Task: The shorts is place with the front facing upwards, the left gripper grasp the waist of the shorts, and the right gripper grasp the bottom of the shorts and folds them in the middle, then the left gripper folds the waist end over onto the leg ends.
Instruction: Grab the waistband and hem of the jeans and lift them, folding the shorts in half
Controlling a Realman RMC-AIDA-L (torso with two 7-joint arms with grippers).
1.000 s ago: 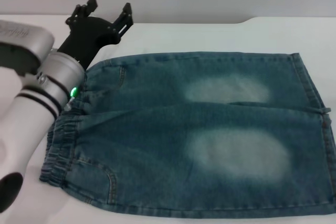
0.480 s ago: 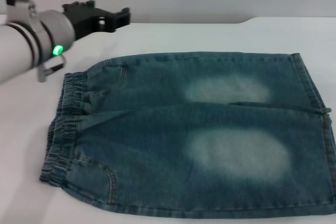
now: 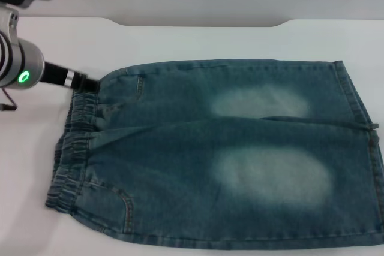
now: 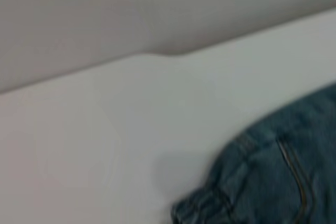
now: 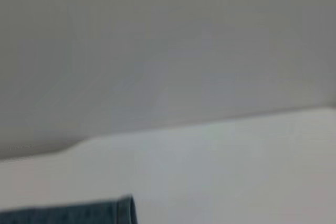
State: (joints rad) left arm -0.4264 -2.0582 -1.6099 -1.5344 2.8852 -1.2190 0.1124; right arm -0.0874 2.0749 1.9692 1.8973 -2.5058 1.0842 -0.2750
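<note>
The blue denim shorts (image 3: 228,154) lie flat and front up on the white table (image 3: 198,40), with the elastic waist (image 3: 72,148) at the left and the leg ends (image 3: 360,130) at the right. My left arm (image 3: 21,67) comes in from the upper left. Its dark gripper end (image 3: 78,81) reaches the far corner of the waist. The left wrist view shows that waist corner (image 4: 262,182) close by. A small corner of the shorts (image 5: 105,213) shows in the right wrist view. The right gripper is out of view.
The table's far edge (image 3: 198,23) meets a grey wall, with a step in the edge at the back right (image 3: 282,23). Bare white table lies behind the shorts and to their left.
The left arm came down toward the waist. Its gripper, earlier raised and pointing at the back of the table, now sits low at the far waist corner.
</note>
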